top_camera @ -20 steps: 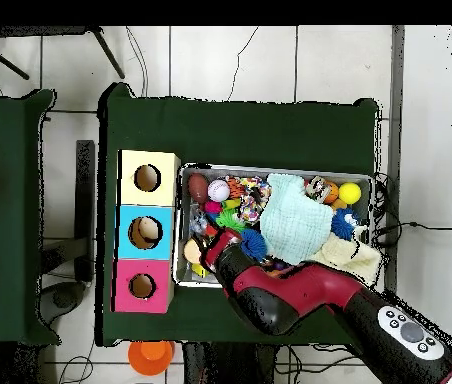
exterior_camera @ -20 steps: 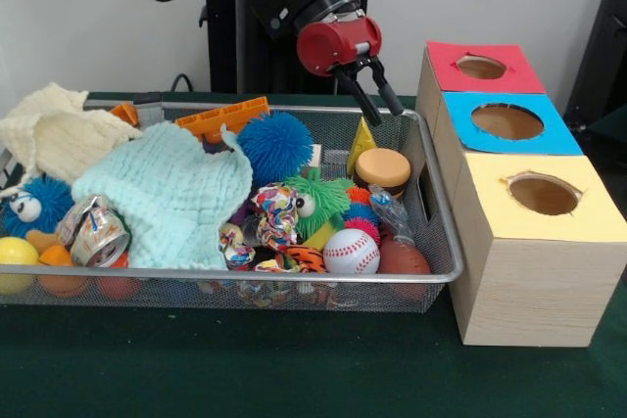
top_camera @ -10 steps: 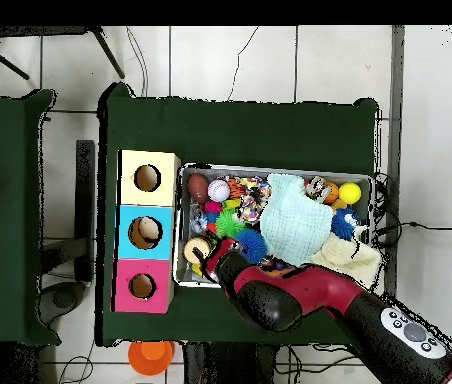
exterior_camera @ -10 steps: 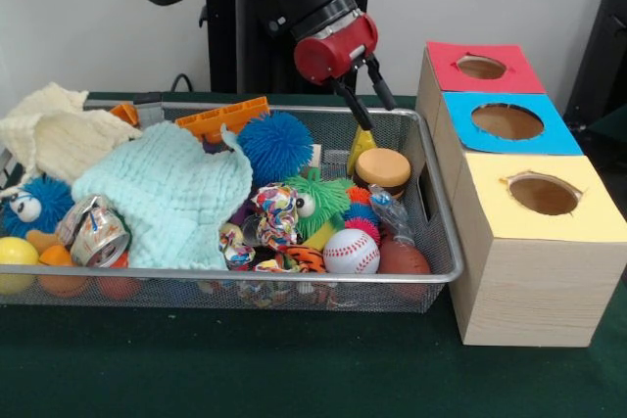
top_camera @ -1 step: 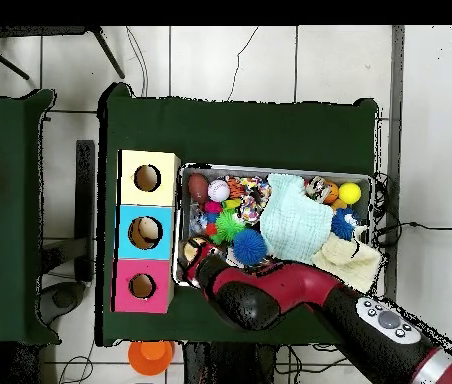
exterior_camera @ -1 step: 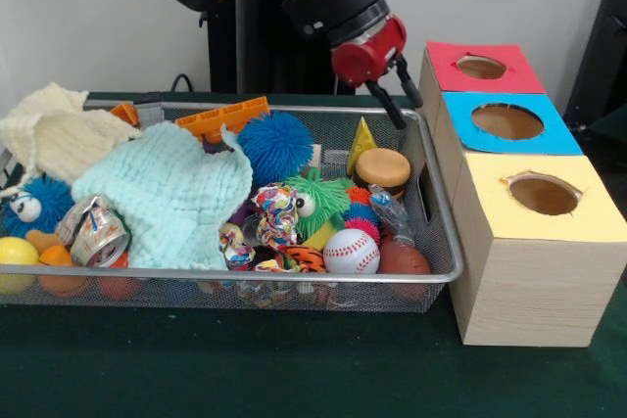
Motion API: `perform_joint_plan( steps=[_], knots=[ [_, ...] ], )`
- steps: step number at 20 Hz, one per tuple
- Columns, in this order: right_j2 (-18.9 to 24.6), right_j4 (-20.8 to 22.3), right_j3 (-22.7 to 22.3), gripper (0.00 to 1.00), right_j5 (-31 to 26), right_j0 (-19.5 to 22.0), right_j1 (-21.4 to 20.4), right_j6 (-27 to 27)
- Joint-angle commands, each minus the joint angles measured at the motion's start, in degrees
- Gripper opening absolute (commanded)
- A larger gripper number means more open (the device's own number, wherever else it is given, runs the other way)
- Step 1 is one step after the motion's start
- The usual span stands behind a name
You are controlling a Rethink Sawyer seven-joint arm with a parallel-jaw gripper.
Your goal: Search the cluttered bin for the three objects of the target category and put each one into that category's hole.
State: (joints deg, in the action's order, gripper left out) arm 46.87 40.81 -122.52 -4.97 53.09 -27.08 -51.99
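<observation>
Far from me, the baseball (exterior_camera @ -1 step: 351, 251) sits at the bin's (exterior_camera @ -1 step: 245, 274) front rim; nearer me the jar (exterior_camera @ -1 step: 383, 169). My gripper (exterior_camera @ -1 step: 401, 95) hangs empty, fingers parted, above the back corner. I'd descend vertically, straddling one target squarely.

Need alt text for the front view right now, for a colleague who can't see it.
The red arm's claw hangs open and empty over the right end of a wire bin crammed with toys and cloths. Beside it stand three wooden boxes with round holes, topped red, blue and yellow.
</observation>
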Motion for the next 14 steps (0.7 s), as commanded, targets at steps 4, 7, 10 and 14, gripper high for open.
perform_joint_plan(
  steps=[4,7,10,14],
  knots=[
    [-7.64,-3.1,10.32,1.0,-2.21,-7.78,-3.71,-11.27],
    [-9.63,-3.51,12.68,1.0,-3.72,-10.21,-4.02,-10.54],
    [-11.32,-3.98,14.15,1.0,-5.45,-11.94,-4.76,-9.75],
    [-13.44,-4.13,15.67,1.0,-7.13,-13.88,-5.71,-8.76]
  ],
)
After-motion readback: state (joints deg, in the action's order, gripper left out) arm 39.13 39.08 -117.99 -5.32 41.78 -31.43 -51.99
